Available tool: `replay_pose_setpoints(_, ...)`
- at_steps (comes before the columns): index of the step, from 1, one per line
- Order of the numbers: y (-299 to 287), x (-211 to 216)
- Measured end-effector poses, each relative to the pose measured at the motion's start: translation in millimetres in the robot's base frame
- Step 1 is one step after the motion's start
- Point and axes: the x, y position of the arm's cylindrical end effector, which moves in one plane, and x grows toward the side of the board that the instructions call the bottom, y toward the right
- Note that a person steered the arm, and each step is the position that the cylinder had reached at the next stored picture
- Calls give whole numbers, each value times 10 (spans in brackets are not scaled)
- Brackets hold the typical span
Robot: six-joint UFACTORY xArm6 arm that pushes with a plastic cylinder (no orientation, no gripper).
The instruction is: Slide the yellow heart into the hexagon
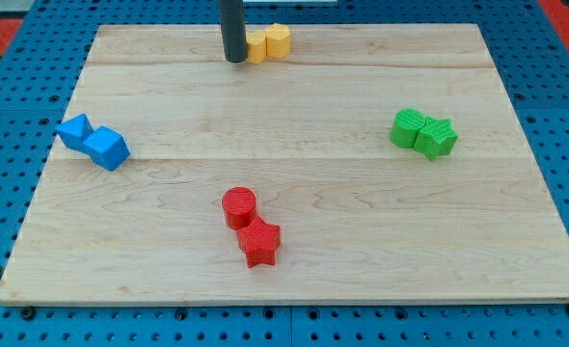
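My tip (236,60) is at the view's top, just left of centre, touching the left side of a yellow block (257,46) that looks like the heart, partly hidden by the rod. That block touches a second yellow block, the hexagon (279,40), on its right. Both sit near the top edge of the wooden board (294,260).
Two blue blocks (75,130) (107,148) touch at the view's left. A red cylinder (238,206) and a red star (259,241) sit at the bottom centre. Two green blocks (409,128) (437,138) touch at the right. A blue pegboard (5,318) surrounds the board.
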Motion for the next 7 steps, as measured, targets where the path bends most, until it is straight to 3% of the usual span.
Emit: replay_pose_setpoints(7, -8, -56)
